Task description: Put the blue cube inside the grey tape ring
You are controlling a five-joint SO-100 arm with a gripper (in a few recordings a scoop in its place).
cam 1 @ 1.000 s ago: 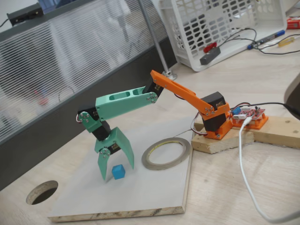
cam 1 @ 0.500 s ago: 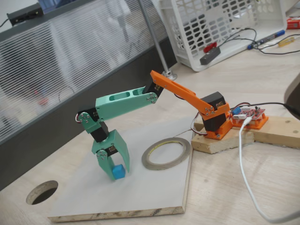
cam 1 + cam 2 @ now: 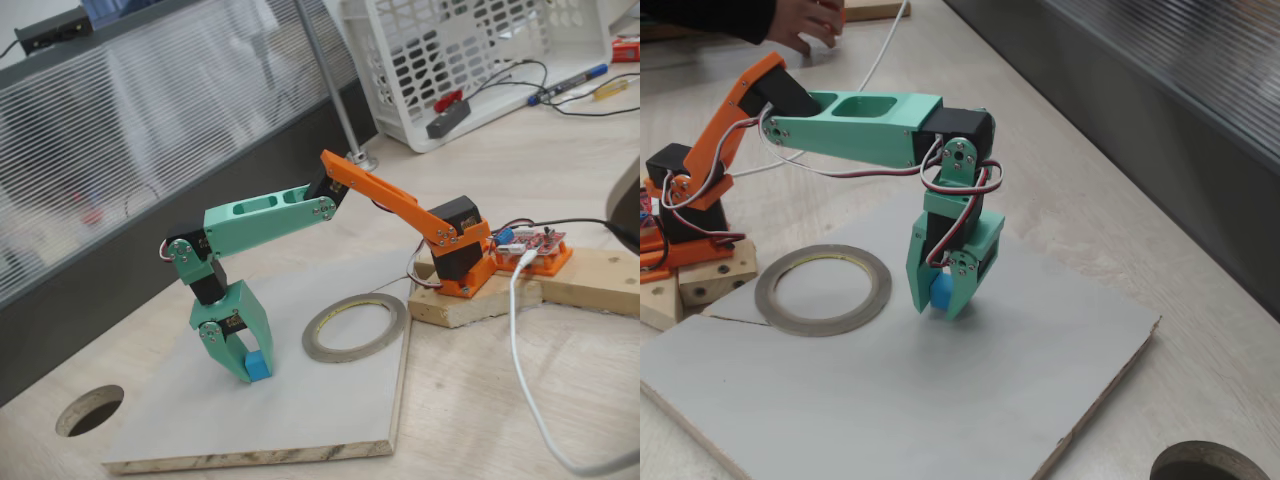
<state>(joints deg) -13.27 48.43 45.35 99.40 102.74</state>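
Note:
The blue cube [image 3: 258, 366] [image 3: 941, 290] rests on the pale board, pinched between the green fingers. My gripper [image 3: 252, 370] [image 3: 943, 304] points straight down and is shut on the cube, with its tips at the board surface. The grey tape ring [image 3: 355, 327] [image 3: 822, 289] lies flat on the same board, a short way to the right of the gripper in a fixed view [image 3: 355, 327] and to its left in the other. Its opening holds nothing.
The pale board [image 3: 320, 420] [image 3: 900, 410] lies on a wooden table. A dark round hole [image 3: 90, 410] [image 3: 1210, 465] is cut in the table beyond the board's corner. The orange arm base [image 3: 462, 262] sits on a wood block. A white basket [image 3: 470, 60] stands behind.
The gripper's fingers were spread wide around the cube a second ago. They have closed onto it, and the gripper has dropped slightly. The cube stays at about the same spot.

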